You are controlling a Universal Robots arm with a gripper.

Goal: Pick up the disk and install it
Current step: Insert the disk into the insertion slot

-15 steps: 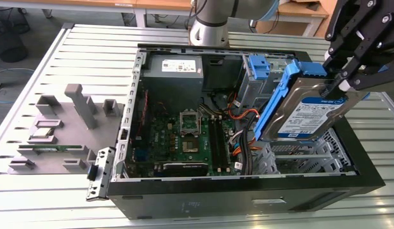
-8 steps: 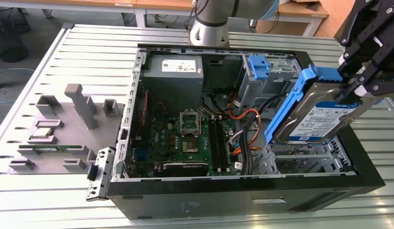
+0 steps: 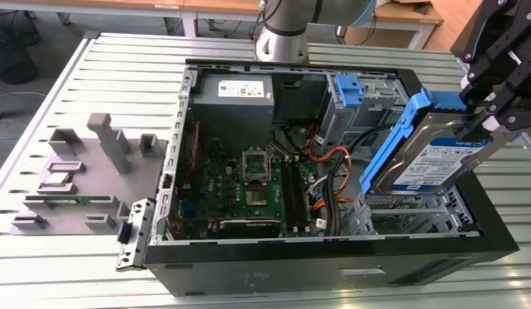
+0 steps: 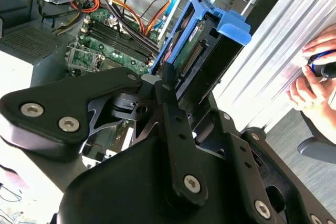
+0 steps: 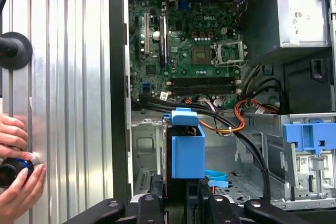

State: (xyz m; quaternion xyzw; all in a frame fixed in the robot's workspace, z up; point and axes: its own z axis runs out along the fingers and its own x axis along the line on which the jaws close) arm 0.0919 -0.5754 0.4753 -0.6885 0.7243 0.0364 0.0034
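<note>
The disk [image 3: 428, 158], a silver drive with a white-and-blue label in a blue carrier frame, hangs tilted on edge over the open case's right side in the exterior view. My gripper [image 3: 481, 122] is shut on its upper right end. Below the disk lies the metal drive cage [image 3: 411, 209]; whether the two touch I cannot tell. In the second wrist view the disk [image 4: 202, 51] sticks out beyond my gripper [image 4: 167, 80], connector edge showing. In the first wrist view the disk's blue carrier [image 5: 187, 153] stands end-on above my gripper [image 5: 184, 200].
The black case [image 3: 334, 270] lies open on a slatted metal table [image 3: 119, 71], with the motherboard [image 3: 248, 187], power supply [image 3: 235, 96], cables [image 3: 329, 174] and a fixed blue bracket [image 3: 349, 90]. A grey parts fixture [image 3: 76, 174] sits left. A person's hand [image 5: 16, 182] rests beside the case.
</note>
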